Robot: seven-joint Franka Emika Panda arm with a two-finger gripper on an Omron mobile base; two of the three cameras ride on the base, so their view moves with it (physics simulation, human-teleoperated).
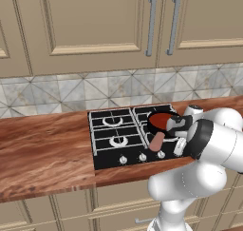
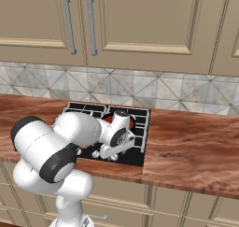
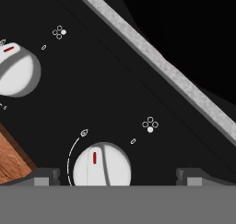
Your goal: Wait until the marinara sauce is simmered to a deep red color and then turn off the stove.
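The gripper [image 3: 113,178] hung spread open just over a silver knob [image 3: 102,165] at the front edge of the stove [image 1: 107,151], one fingertip [image 3: 42,176] on each side and neither touching, so it looked best to drop squarely, pinch across the knob's raised ridge, and turn steadily without sliding off. That ridge ran nearly straight up the hand view, its red mark beside it. The sauce [image 1: 161,119], dark red, sat in its pan on a right-hand burner, handle [image 1: 156,141] pointing toward the stove's front edge.

Deep red marinara sauce [image 1: 160,119] (in black pan), on black stove [image 1: 114,130], right rear burner
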